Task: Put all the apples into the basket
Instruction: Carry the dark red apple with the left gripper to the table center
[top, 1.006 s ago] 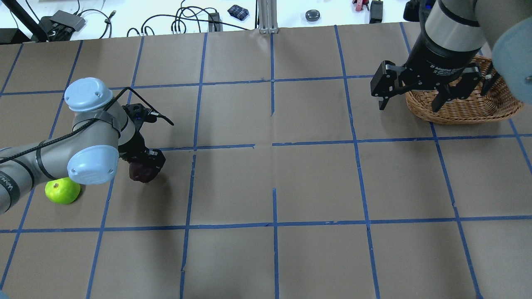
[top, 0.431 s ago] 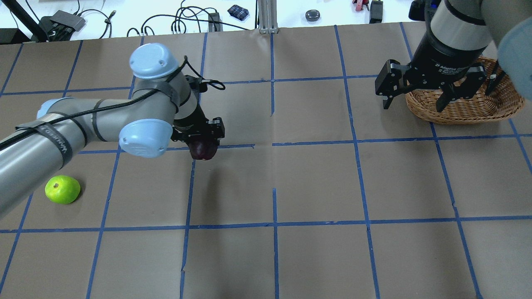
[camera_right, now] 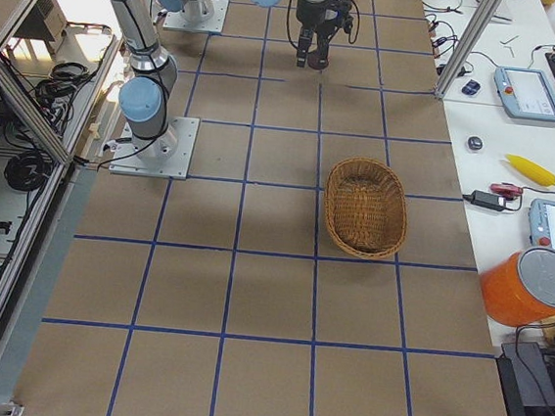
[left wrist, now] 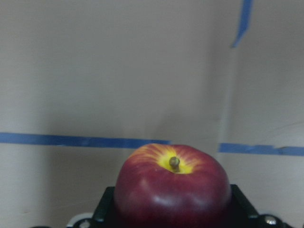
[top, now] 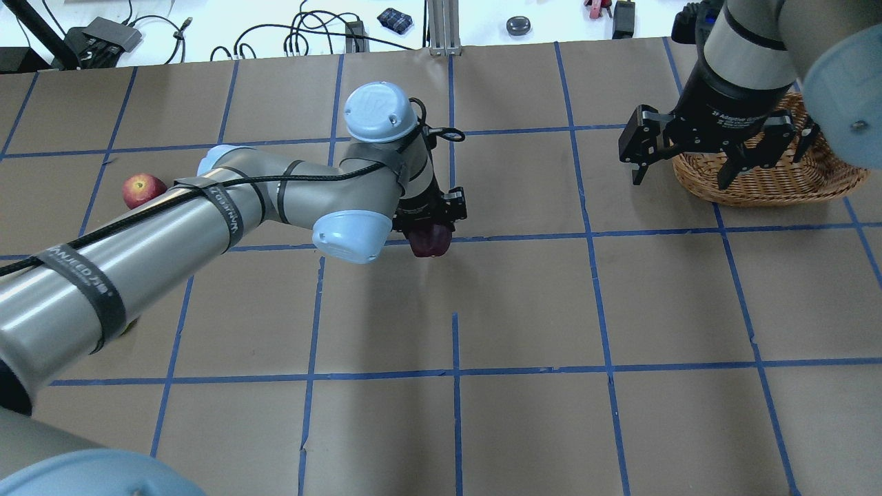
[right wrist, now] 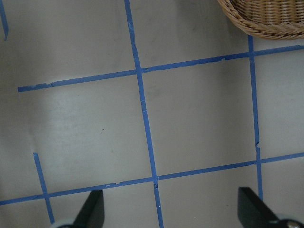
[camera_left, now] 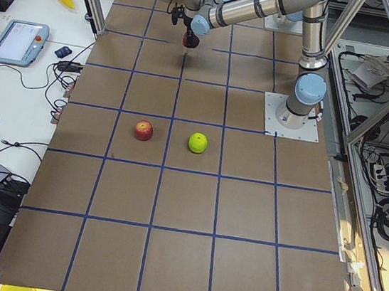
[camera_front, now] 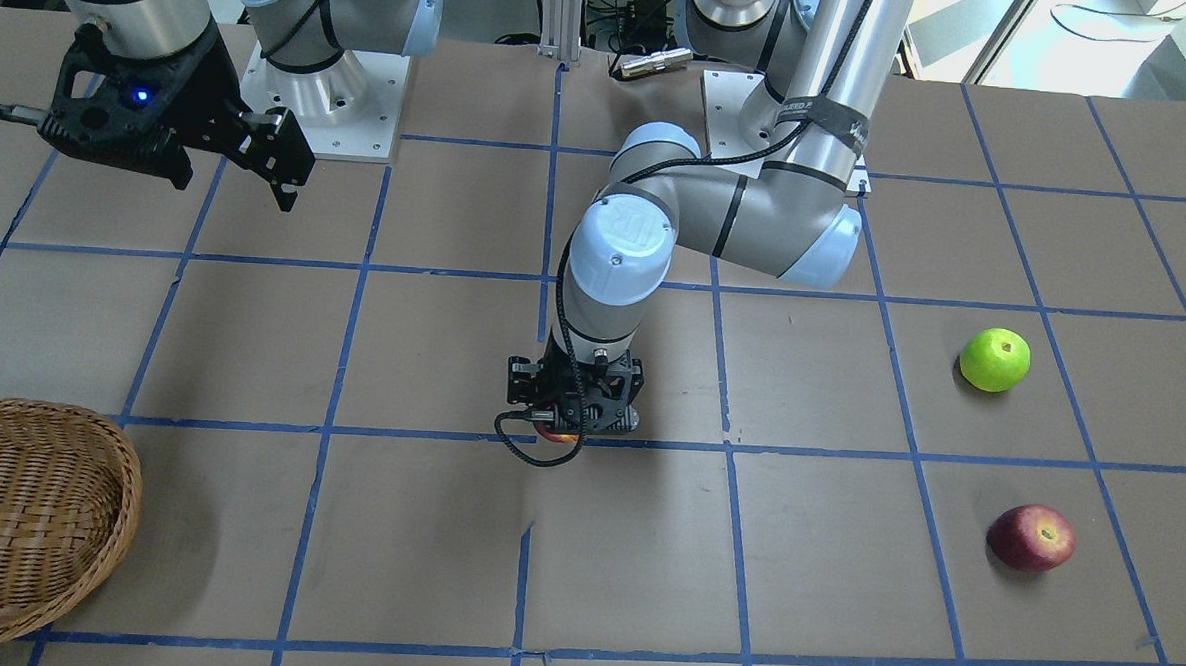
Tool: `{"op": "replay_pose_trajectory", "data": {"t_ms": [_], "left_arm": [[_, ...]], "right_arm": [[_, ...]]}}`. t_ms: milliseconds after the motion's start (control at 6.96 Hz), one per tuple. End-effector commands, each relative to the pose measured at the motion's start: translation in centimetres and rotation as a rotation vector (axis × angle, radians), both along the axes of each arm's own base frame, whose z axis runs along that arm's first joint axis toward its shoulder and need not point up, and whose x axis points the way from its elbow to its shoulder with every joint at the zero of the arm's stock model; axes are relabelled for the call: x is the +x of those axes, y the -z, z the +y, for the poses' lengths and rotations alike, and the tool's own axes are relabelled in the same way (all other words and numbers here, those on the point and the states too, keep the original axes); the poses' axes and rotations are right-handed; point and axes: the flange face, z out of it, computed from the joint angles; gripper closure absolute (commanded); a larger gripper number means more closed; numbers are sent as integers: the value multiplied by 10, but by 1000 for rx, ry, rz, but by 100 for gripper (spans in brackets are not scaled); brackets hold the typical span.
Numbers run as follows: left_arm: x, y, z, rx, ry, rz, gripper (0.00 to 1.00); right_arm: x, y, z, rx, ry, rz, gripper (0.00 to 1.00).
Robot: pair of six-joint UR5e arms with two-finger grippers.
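At far left of counter (top: 524, 303): loose red apple (top: 143, 191), green apple (camera_front: 994, 360) near it, apart. Mid-counter: left jaws clenched on second red apple (left wrist: 173, 190), stem outward, over blue tape line. Far right: right jaws spread wide, just beside basket (top: 765, 184).

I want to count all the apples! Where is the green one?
In the front-facing view the green apple sits on the table at the far right, the robot's left side, apart from the red apple nearer the camera.
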Motion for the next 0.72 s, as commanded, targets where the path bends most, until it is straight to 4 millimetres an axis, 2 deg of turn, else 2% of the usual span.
{"op": "replay_pose_trajectory", "data": {"t_ms": [0, 144, 288, 431, 575], "left_arm": [[-21, 22, -6, -5, 26, -3, 27], [-20, 20, -7, -9, 27, -5, 0], [-17, -2, -7, -30, 23, 9, 0], [-3, -24, -12, -34, -1, 16, 0], [21, -54, -20, -2, -38, 60, 0]], "right_arm": [[-3, 20, -17, 12, -11, 16, 0], [-3, 24, -23, 20, -10, 12, 0], [-4, 25, -35, -36, -10, 20, 0], [-3, 25, -40, -81, -9, 19, 0], [-4, 39, -45, -51, -7, 16, 0]]}}
